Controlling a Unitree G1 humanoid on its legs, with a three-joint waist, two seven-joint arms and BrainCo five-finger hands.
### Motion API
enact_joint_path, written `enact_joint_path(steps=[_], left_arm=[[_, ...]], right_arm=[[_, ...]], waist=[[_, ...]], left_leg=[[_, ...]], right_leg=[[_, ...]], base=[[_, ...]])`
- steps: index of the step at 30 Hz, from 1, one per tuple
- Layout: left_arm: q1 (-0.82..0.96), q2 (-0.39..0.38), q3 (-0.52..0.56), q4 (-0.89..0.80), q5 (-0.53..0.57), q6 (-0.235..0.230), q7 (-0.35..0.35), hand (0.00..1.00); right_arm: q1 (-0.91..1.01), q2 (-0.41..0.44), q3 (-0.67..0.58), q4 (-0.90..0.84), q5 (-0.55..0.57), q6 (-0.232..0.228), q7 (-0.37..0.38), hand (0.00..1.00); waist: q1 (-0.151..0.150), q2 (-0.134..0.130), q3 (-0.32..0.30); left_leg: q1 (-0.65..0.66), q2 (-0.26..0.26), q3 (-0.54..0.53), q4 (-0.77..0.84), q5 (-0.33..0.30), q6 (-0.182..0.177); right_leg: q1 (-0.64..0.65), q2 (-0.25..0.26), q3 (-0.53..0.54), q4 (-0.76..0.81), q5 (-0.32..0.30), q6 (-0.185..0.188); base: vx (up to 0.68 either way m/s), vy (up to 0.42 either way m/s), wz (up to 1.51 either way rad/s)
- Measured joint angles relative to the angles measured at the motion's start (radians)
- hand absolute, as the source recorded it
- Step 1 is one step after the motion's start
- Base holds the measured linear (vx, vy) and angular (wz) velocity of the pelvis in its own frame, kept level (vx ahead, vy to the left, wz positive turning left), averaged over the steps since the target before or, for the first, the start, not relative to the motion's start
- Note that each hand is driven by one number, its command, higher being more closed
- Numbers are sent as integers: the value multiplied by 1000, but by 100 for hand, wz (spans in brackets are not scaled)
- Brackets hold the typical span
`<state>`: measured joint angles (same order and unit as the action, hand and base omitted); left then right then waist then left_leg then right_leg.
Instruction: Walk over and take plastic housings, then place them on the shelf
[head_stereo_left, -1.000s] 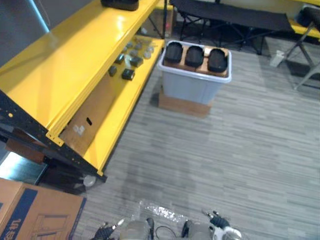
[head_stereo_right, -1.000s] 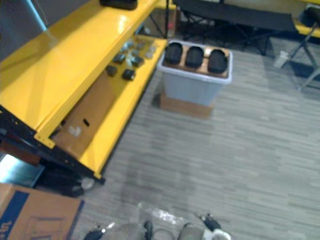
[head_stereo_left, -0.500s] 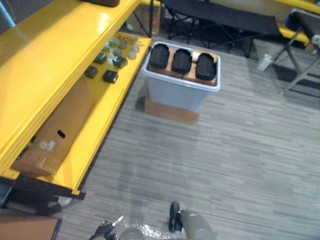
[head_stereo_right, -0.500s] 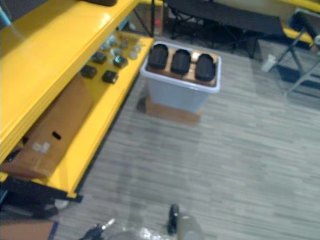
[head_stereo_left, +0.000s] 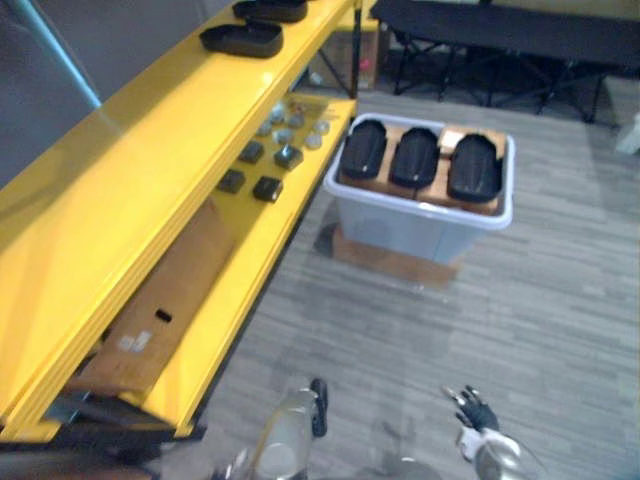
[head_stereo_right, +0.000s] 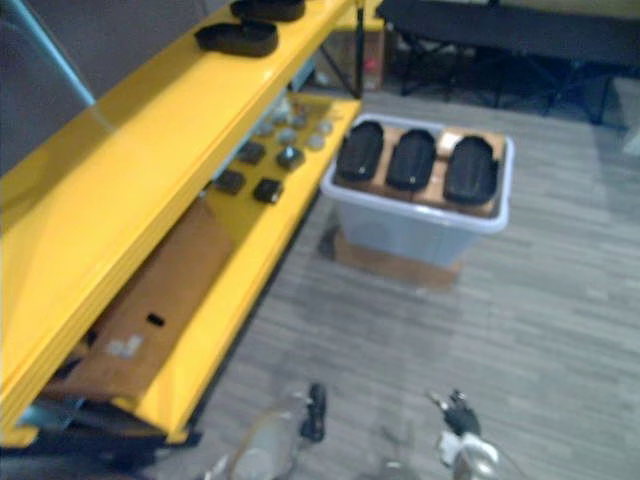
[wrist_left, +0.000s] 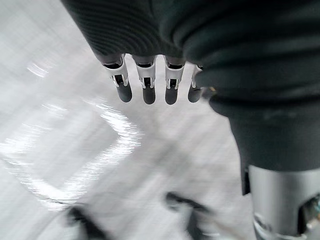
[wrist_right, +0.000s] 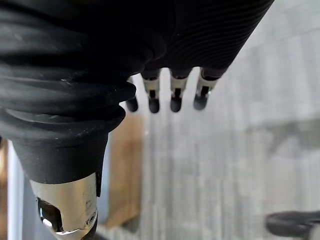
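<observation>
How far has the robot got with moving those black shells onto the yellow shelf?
Two black housings already lie on the top level of the yellow shelf. In hand: nothing; the left hand and right hand hang open above the floor. Three more housings wait in the grey bin ahead, not yet reached.

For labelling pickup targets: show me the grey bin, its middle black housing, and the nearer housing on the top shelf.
grey bin (head_stereo_left: 395, 230): left eye view, front wall.
middle black housing (head_stereo_left: 414, 157): left eye view, top centre.
nearer shelf housing (head_stereo_left: 241, 39): left eye view, its middle.
</observation>
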<state>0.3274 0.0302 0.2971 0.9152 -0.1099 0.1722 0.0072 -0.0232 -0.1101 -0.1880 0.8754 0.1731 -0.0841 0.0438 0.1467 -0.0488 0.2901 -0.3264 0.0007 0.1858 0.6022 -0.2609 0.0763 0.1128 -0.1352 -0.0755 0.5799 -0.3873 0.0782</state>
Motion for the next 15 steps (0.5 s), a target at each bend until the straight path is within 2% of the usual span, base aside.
enact_joint_path(steps=[1, 2, 3, 4, 6, 7, 8, 9, 10, 12, 13, 14, 15], left_arm=[[-23, 6, -5, 2, 6, -17, -7, 0], [-29, 28, -7, -2, -4, -36, -8, 0], [-35, 36, -9, -11, -9, -45, -6, 0], [-54, 55, -14, -38, -13, -70, 0, 0], [-115, 72, -43, -91, -42, -108, -1, 0], [-153, 72, -57, -118, -43, -128, -1, 0], [-185, 75, -83, -131, -42, -152, -1, 0], [-205, 76, -92, -133, -42, -160, -1, 0], [-233, 54, -114, -124, -48, -167, 8, 0], [-274, 10, -116, -122, -51, -168, 23, 0], [-308, -10, -120, -115, -54, -158, 34, 0], [-320, -10, -123, -113, -72, -145, 41, 0], [-330, 2, -124, -119, -81, -135, 50, 0]], right_arm=[[-6, 0, 4, 23, -2, 7, 2, 0], [2, 0, 5, 58, -7, 10, 4, 0], [12, -1, 4, 75, -11, 12, 4, 0], [26, 0, 5, 109, -11, 14, 7, 0], [30, -2, 0, 141, 0, 22, 8, 0], [31, -2, 0, 149, 9, 22, 8, 0], [43, -2, -9, 158, 20, 23, 8, 0], [54, -4, -22, 163, 23, 23, 9, 0], [66, -7, -69, 174, 23, 27, 8, 0], [69, -9, -99, 164, 8, 43, 17, 0], [82, -3, -110, 155, -6, 53, 26, 0], [104, 5, -125, 148, -18, 61, 35, 0], [144, 19, -127, 135, -37, 64, 43, 0]], waist=[[1, -12, 2], [-10, -13, 3], [-20, -14, 3], [-26, -9, 1], [-28, 5, -7], [-33, 10, -12], [-55, 4, -17], [-65, -4, -25], [-75, 23, -40], [-74, 63, -36], [-82, 83, -22], [-88, 83, -23], [-92, 55, -40]], left_leg=[[42, 0, -1, 0, -31, -3], [110, 2, -12, -5, -51, 2], [148, 6, -14, -16, -56, 2], [208, 12, -17, -55, -57, -1], [261, 44, -20, -104, -49, -16], [267, 58, -17, -108, -47, -35], [278, 55, -20, -109, -51, -49], [288, 52, -24, -112, -56, -57], [306, 74, -34, -141, -59, -63], [337, 112, -28, -179, -66, -74], [372, 140, -26, -197, -71, -83], [389, 159, -27, -186, -82, -101], [404, 174, -33, -162, -111, -134]], right_leg=[[-54, -24, -8, 161, 39, 76], [-67, -39, -44, 252, 30, 60], [-68, -44, -69, 260, 22, 48], [-85, -46, -115, 209, 5, 22], [-142, -13, -156, 24, 4, 4], [-188, 8, -163, -151, 67, -7], [-207, 16, -148, -282, 279, -28], [-206, 18, -133, -298, 335, -12], [-202, 40, -137, -314, 341, -21], [-253, 64, -139, -218, 349, 9], [-294, 59, -173, -183, 281, -32], [-286, 43, -205, -235, 281, -35], [-272, 12, -226, -315, 346, -21]], base=[[473, 132, 2], [484, 97, 9], [500, 31, 20], [560, -50, 18], [444, -75, -1], [254, -72, -1], [395, -134, 8], [315, -115, -3], [338, -118, -42], [184, -65, -69], [104, -121, -42], [168, -219, -19], [237, -272, 5]])
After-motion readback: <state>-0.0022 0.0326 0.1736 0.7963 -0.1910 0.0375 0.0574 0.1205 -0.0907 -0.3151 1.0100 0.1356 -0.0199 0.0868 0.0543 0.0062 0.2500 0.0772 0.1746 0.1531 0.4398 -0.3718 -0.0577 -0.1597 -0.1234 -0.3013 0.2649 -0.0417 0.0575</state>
